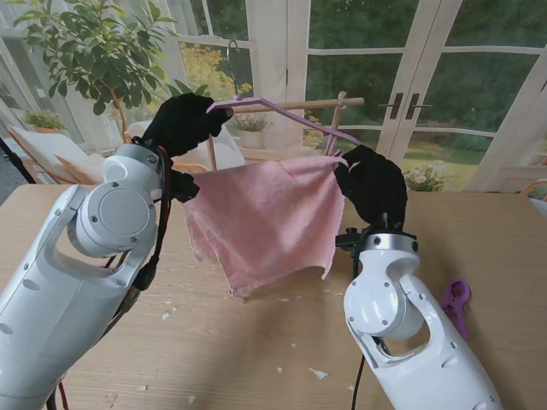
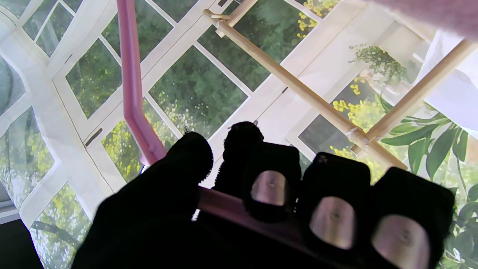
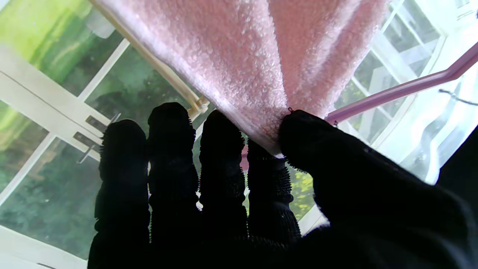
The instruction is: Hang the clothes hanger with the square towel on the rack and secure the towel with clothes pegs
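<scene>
A pink square towel [image 1: 261, 218] hangs from a pink clothes hanger [image 1: 282, 113] held up in the air in front of the wooden rack [image 1: 320, 104]. My left hand [image 1: 181, 124], in a black glove, is shut on the hanger's left end; its fingers [image 2: 269, 186] curl over the pink bar [image 2: 224, 207]. My right hand [image 1: 372, 188] pinches the towel's upper right corner [image 3: 269, 112] between thumb and fingers, at the hanger's right end [image 3: 407, 87]. The hanger's wire hook [image 1: 231, 64] rises above the rack's top rail. A purple clothes peg [image 1: 455, 303] lies on the table to my right.
The wooden table [image 1: 256, 342] carries small white scraps near me. The rack's rail and posts [image 2: 298, 89] stand beyond the towel. Behind are glass doors, a potted plant [image 1: 85, 43] at far left and chairs.
</scene>
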